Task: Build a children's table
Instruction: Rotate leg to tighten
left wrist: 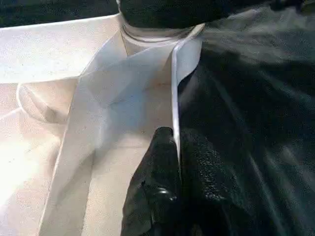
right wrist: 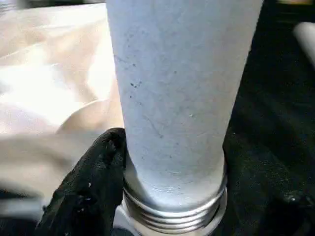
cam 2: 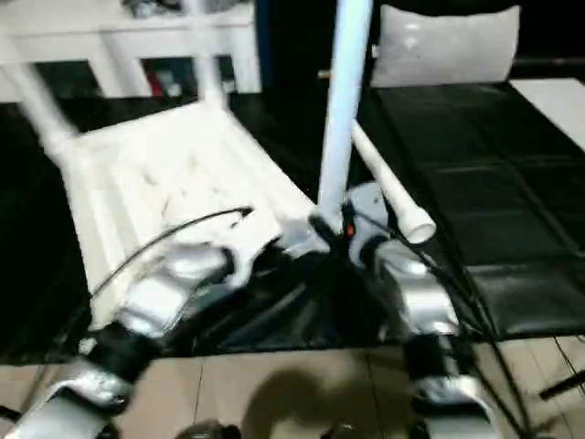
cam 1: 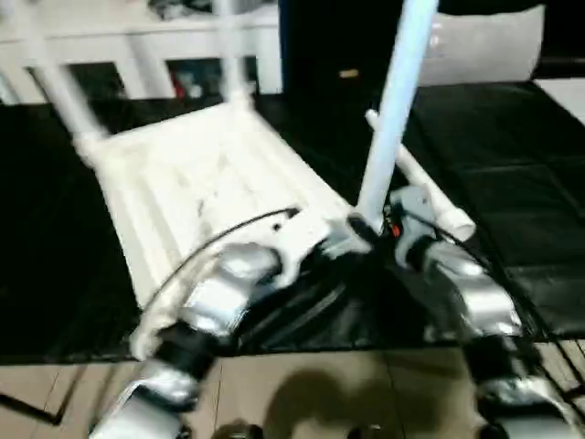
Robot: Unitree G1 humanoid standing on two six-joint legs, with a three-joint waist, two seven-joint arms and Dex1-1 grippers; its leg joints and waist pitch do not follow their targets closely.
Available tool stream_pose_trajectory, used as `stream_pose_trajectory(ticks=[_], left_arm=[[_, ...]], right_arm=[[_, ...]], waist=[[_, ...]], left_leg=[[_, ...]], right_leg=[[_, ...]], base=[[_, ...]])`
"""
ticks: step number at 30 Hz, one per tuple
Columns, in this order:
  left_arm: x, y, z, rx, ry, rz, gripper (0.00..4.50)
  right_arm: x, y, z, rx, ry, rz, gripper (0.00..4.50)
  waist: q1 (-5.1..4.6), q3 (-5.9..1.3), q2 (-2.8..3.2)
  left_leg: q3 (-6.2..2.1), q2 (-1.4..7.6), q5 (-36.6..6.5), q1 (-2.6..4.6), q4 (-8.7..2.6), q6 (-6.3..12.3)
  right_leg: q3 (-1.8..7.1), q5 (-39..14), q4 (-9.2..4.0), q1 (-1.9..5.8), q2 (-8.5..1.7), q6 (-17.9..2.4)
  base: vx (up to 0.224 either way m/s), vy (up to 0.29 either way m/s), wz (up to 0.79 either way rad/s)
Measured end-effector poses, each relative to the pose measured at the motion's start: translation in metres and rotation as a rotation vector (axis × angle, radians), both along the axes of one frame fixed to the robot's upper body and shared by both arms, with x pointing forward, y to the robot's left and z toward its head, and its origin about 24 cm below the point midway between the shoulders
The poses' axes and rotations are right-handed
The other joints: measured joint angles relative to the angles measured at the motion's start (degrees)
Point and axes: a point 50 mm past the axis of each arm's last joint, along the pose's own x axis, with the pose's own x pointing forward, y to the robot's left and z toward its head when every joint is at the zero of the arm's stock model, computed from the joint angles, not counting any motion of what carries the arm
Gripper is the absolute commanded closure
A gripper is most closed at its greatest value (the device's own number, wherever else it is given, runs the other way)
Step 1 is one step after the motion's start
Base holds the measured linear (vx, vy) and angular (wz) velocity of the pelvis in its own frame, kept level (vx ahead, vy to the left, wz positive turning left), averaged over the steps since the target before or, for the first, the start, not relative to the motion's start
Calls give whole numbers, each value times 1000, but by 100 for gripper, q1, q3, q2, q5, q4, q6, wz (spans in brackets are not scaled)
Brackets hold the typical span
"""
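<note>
The children's table lies upside down on a black mat, its ribbed white underside [cam 1: 183, 174] facing up. Two white legs [cam 1: 64, 91] [cam 1: 233, 55] stand in its far corners. My right gripper [cam 1: 370, 229] is shut on a third leg [cam 1: 393, 101] near its lower end and holds it upright, slightly tilted, over the near right corner. In the right wrist view, the leg's threaded end [right wrist: 174, 211] shows with a black finger [right wrist: 98, 167] against it. My left gripper [left wrist: 177, 162] is shut on the top's thin rim [left wrist: 174, 88] beside that corner socket. Another leg [cam 1: 430, 197] lies loose on the mat to the right.
A white cabinet [cam 1: 137, 46] with dark compartments stands behind the table. A pale cushion-like block [cam 1: 484, 46] sits at the back right. The black mat [cam 1: 512, 165] stretches to the right, and light floor tiles [cam 1: 320, 393] begin at its near edge.
</note>
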Motion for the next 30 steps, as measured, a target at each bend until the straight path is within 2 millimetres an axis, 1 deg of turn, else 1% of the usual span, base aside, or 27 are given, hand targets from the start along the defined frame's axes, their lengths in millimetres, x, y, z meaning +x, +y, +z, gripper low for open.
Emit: stream_pose_trajectory(ticks=[2, 4, 5, 6, 8, 9, 12, 13, 14, 15, 16, 17, 18, 21, 24, 25, 27, 30], left_arm=[[1, -3, 1, 13, -21, 23, 450], [1, -4, 1, 15, -27, 24, 450], [1, -4, 2, 16, -30, 24, 450], [1, -3, 2, 18, -33, 23, 450], [2, -1, 2, 26, -39, 26, 450], [2, -1, 2, 28, -40, 26, 450], [2, 0, 3, 33, -48, 22, 450], [1, 0, 3, 34, -51, 20, 450], [1, -1, 3, 36, -53, 17, 450], [1, -1, 3, 38, -57, 13, 450], [1, -3, 3, 39, -62, 5, 450], [1, -4, 3, 38, -64, 1, 450], [0, -6, 4, 35, -68, -4, 450], [5, -9, 5, 46, -77, 12, 450], [10, -13, 5, 53, -92, 32, 450], [13, -12, 5, 51, -94, 46, 422], [15, -12, 5, 26, -78, 64, 395], [18, -9, 9, -56, -74, 98, 388]], right_arm=[[3, 7, 1, -3, -5, -61, 186], [3, 7, 1, -5, -13, -64, 186], [3, 7, 1, -4, -18, -64, 130], [3, 7, 2, 5, -22, -65, 116], [2, 11, 3, 39, -26, -61, 110], [1, 10, 3, 40, -28, -60, 80], [-2, 9, 1, 33, -38, -48, 65], [-4, 8, 0, 19, -40, -45, 52], [-5, 6, -2, 10, -42, -49, 37], [-8, 2, -3, 1, -45, -53, 37], [-13, -1, -8, 15, -27, -56, 23], [-18, -5, -9, 36, -26, -69, 23], [-23, -8, -9, 59, -27, -76, 9], [-33, -12, -5, 118, -34, -66, 3], [-44, -13, 7, 208, -82, -33, 3], [-46, -11, 11, 228, -103, -21, 0], [-50, -14, 16, 248, -125, -28, 0], [-52, -17, 16, 276, -119, -46, 0]], waist=[[-6, -2, -2], [2, -4, -6], [6, -4, -6], [12, -4, -6], [6, -4, -4], [7, -4, -4], [-5, -3, -6], [-5, -1, -4], [-5, 1, -7], [-2, 3, -11], [5, 5, -14], [28, 7, -10], [54, 7, -5], [111, 7, 0], [125, 5, 17], [117, 5, 17], [116, 4, 17], [120, 20, -7]], left_leg=[[0, 1, -1, 1, -8, 0], [0, 1, -3, 0, -19, 1], [-1, 1, -3, -1, -25, 1], [-1, 1, -3, -2, -35, 1], [-1, 7, -3, -1, -46, 1], [-2, 8, -3, -1, -49, 1], [-2, 10, -2, -2, -51, 0], [-2, 9, -2, -3, -51, 0], [-2, 9, -2, -4, -51, 0], [-2, 9, -3, -4, -54, 0], [-2, 8, -2, -7, -61, 0], [-2, 8, -2, -9, -73, 0], [1, 7, -2, -10, -82, 0], [3, 7, -2, -17, -84, 1], [6, 6, -2, -17, -98, 1], [6, 6, -2, -15, -102, 1], [7, 5, -2, -14, -109, 1], [7, 9, -1, -23, -117, 2]], right_leg=[[-1, 23, 0, -1, 1, 6], [-2, 45, 0, -1, 1, 12], [-3, 45, 0, -5, 1, 15], [-4, 45, 0, -10, 3, 16], [-6, 45, 0, -14, 10, 16], [-8, 44, 0, -15, 11, 18], [-8, 39, 0, -19, 12, 25], [-8, 39, -2, -20, 12, 26], [-8, 38, -4, -20, 12, 27], [-8, 38, -9, -19, 11, 27], [-8, 38, -18, -19, 11, 27], [-9, 39, -32, -18, 12, 28], [-8, 40, -43, -17, 11, 30], [-8, 45, -52, -19, 12, 33], [-8, 52, -76, -17, 12, 39], [-8, 52, -78, -17, 12, 40], [-8, 52, -81, -17, 12, 43], [-13, 50, -81, -29, 15, 46]], base=[[0, 0, 0], [0, 0, 0], [0, 0, 0], [0, 0, 0], [0, 0, 0], [0, 0, 0], [0, 0, 0], [0, 0, 0], [0, 0, 0], [0, 0, 0], [0, 0, 0], [0, 0, 0], [0, 0, 0], [0, 0, 0], [0, 0, 0], [0, 0, 0], [0, 0, 0], [0, 0, 0]])
